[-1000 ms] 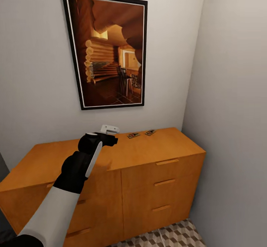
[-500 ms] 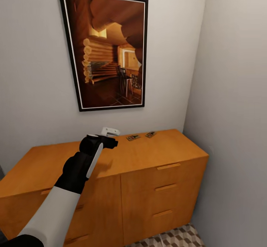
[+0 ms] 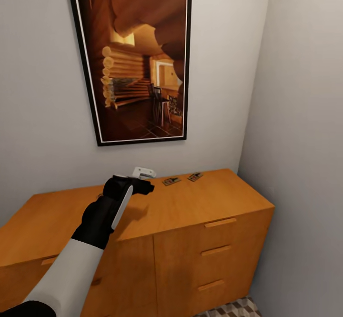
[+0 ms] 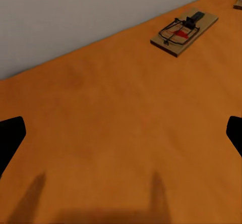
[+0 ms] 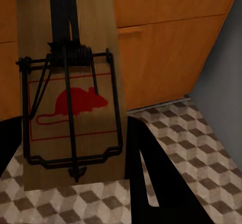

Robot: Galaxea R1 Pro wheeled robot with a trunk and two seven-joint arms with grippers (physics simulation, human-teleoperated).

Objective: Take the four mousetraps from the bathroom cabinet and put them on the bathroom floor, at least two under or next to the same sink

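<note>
The left gripper [image 3: 143, 187] hovers over the cabinet [image 3: 200, 207] top near its back edge, its jaw state unclear. At its 3 o'clock lie two mousetraps [image 3: 171, 180] [image 3: 194, 177], near each other by the wall. A framed picture [image 3: 133, 62] hangs at 12 o'clock. Patterned floor [image 3: 233, 307] shows at 5 o'clock.

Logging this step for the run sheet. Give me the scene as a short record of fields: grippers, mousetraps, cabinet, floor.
left gripper: open, over the cabinet top, holding nothing
right gripper: shut on a mousetrap, held above the bathroom floor
mousetraps on cabinet top: three, two near the back wall, nearer one, farther one, and one mostly hidden behind the left arm
cabinet: orange-brown, drawers shut
white object: part of the left gripper
wall: framed picture above the cabinet
</note>
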